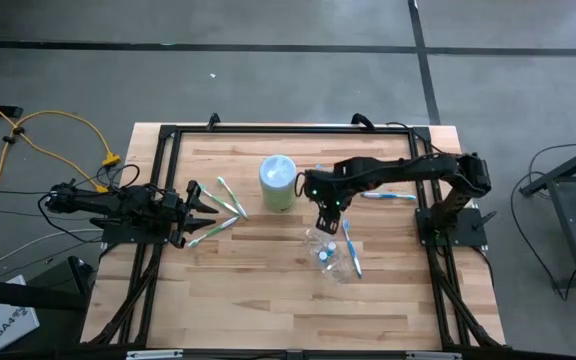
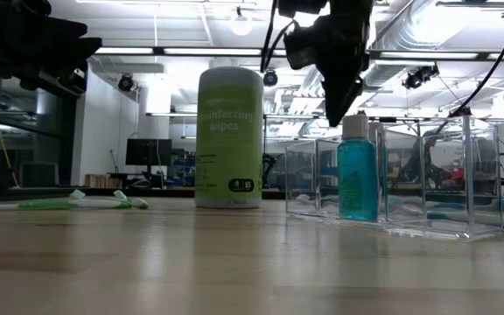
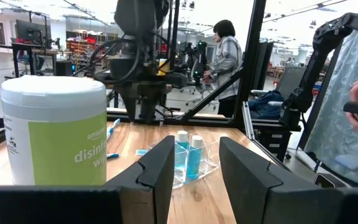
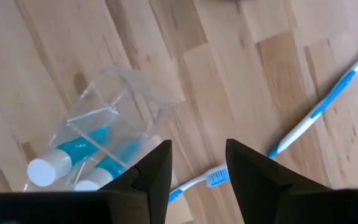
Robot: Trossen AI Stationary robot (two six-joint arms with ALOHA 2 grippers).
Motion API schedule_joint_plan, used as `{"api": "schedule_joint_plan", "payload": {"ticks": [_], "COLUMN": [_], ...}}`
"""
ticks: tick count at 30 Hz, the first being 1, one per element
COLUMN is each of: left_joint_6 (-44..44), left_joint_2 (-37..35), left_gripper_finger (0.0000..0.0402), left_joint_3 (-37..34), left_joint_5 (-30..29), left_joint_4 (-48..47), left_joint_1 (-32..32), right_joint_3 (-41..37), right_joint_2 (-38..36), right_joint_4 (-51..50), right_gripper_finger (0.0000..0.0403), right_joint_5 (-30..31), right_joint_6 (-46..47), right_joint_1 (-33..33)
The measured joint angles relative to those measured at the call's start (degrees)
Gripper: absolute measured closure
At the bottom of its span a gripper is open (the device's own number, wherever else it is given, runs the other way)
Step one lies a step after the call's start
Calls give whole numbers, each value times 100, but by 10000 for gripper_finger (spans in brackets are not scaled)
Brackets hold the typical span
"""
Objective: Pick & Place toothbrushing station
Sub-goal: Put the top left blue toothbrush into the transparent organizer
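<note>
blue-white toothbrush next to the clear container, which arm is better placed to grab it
Right. The right hand hangs open just above the clear plastic container and blue-white toothbrush; the left hand sits open by the green-white toothbrushes.

Open left hand (image 3: 194,171) faces wipes canister (image 3: 55,130), clear container (image 3: 188,158)

Robotics lab: exposed ceiling ducts (image 2: 427,35), computer monitor (image 2: 149,152), framed wooden workbench (image 1: 268,290), concrete floor (image 1: 268,80).

Overhead, table-level and wrist cameras share the container (image 1: 330,253).
</note>
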Motion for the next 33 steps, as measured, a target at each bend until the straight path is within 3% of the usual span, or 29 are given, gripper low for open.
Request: {"api": "schedule_joint_plan", "payload": {"ticks": [7, 14, 24, 33], "left_joint_6": [-1, 0, -2, 0], "left_joint_2": [0, 0, 0, 0], "left_gripper_finger": [277, 277, 277, 277], "left_joint_3": [0, 0, 0, 0], "left_joint_5": [-2, -2, -1, 0], "left_joint_4": [0, 4, 13, 37], "left_joint_1": [0, -2, 0, -1], "right_joint_3": [-2, 7, -4, -4], "right_joint_2": [-424, -837, -576, 46], "right_joint_4": [-41, -17, -25, 135], "right_gripper_finger": [261, 261, 261, 261], "right_joint_5": [3, 671, 216, 81], "right_joint_6": [500, 1020, 1721, 1896], "right_joint_1": [-75, -5, -857, -1180]}}
